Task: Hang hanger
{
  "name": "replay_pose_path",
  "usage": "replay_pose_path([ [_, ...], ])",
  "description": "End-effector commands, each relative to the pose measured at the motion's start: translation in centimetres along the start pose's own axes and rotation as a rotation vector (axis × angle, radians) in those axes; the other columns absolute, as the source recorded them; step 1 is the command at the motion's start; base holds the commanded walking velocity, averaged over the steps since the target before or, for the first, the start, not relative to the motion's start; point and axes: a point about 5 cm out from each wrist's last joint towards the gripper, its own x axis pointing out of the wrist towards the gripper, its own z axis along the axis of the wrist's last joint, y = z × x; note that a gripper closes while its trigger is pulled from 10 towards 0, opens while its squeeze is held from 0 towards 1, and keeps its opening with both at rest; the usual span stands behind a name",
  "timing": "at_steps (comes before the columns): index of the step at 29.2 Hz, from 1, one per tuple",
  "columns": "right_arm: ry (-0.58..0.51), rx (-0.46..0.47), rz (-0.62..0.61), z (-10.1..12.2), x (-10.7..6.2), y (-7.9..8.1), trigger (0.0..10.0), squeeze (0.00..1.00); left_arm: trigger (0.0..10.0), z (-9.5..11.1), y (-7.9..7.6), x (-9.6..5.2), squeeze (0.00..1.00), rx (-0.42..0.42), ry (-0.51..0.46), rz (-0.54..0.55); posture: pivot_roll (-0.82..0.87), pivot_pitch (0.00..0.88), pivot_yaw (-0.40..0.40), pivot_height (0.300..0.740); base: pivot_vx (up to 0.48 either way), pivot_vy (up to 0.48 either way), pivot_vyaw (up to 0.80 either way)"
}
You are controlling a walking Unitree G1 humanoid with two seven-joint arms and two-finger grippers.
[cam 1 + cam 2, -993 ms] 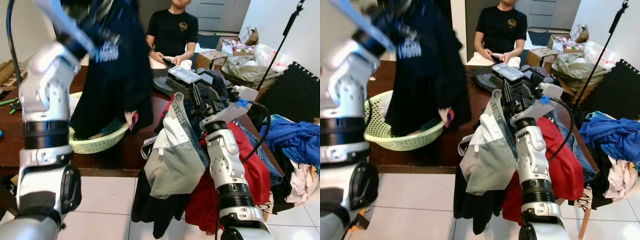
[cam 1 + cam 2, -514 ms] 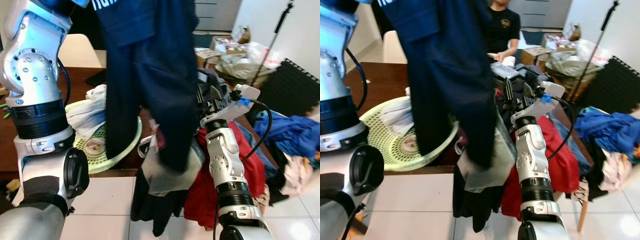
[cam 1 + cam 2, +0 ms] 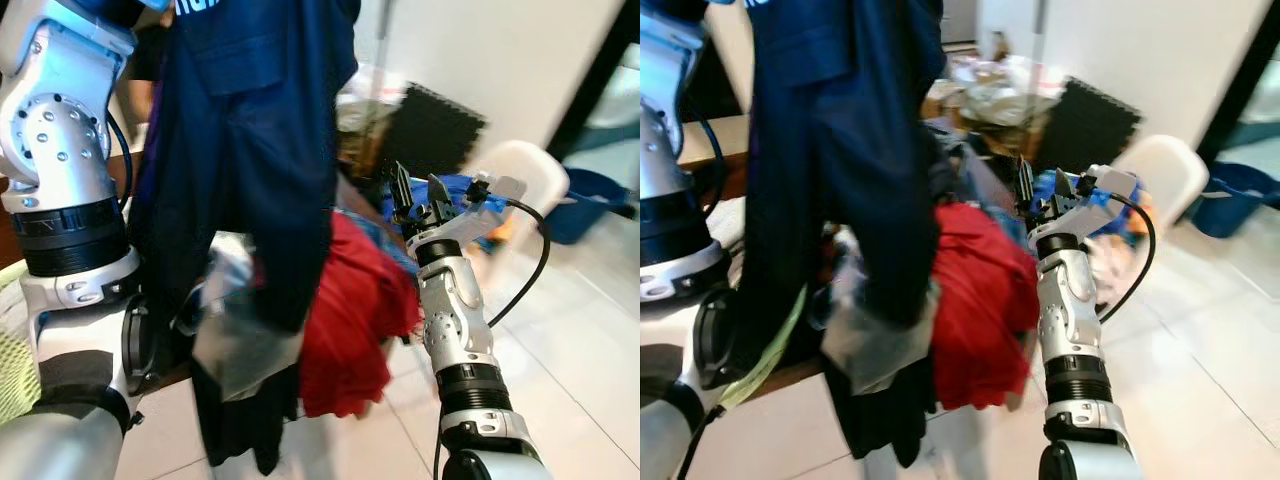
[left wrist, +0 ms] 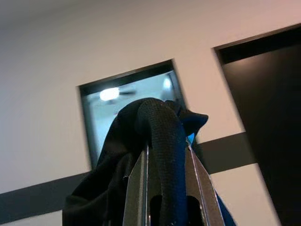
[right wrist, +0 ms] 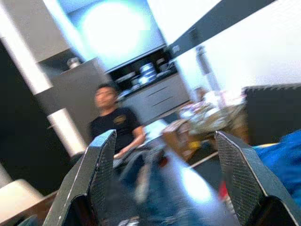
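Observation:
A dark navy garment [image 3: 250,150] hangs from my raised left arm [image 3: 60,130] and drapes down the left half of the head views. In the left wrist view my left gripper [image 4: 165,141] is shut on a thick fold of that dark fabric [image 4: 160,122]; no hanger can be made out. My right gripper [image 3: 420,195] is held up at chest height to the right of the garment, apart from it. Its fingers [image 5: 96,174] stand open with nothing between them.
A pile with a red garment [image 3: 350,300] and a grey cloth [image 3: 235,330] lies below the navy one. A green basket [image 3: 10,370] sits at the left edge. To the right stand a white chair [image 3: 520,175], a black mat [image 3: 430,130] and a blue tub [image 3: 590,200]. A person [image 5: 115,125] sits behind.
The camera has swung right, blurring the picture; the table and person slid left in the head views. The navy garment, lifted out of the basket, still hangs from my left gripper.

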Motion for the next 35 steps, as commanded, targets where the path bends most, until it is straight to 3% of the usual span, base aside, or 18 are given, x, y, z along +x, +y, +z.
replay_pose_path([
  [1,-0.003,0.013,-0.004,-0.1,0.0,0.1,10.0,0.00,0.0,1.4,-0.2,0.7,0.00,0.050,-0.040,-0.033,0.12,0.000,-0.015,0.740,0.000,0.000,-0.80],
  [16,-0.014,0.014,-0.003,0.1,0.2,0.0,10.0,0.00,0.0,1.8,0.3,0.4,0.00,0.077,-0.024,-0.030,0.11,0.000,-0.019,0.740,0.000,0.000,-0.80],
  [27,-0.016,0.003,-0.010,0.3,0.1,-0.5,10.0,0.00,0.0,0.8,0.3,0.0,0.00,0.086,0.034,-0.054,0.11,0.000,-0.017,0.740,0.000,0.000,-0.80],
  [33,-0.015,0.001,-0.012,0.3,0.1,-0.7,10.0,0.00,0.0,1.9,0.3,0.4,0.00,0.014,-0.050,-0.060,0.11,0.000,-0.014,0.740,0.000,0.000,-0.80],
  [34,-0.015,0.000,-0.014,0.3,0.1,-0.7,10.0,0.00,0.0,3.3,0.4,0.7,0.00,-0.080,-0.168,-0.039,0.11,0.000,-0.014,0.740,0.000,0.000,-0.80],
  [35,-0.015,0.000,-0.015,0.3,0.1,-0.7,10.0,0.00,0.0,3.6,0.5,0.8,0.00,-0.102,-0.195,-0.035,0.11,0.000,-0.014,0.740,0.000,0.000,-0.80],
])
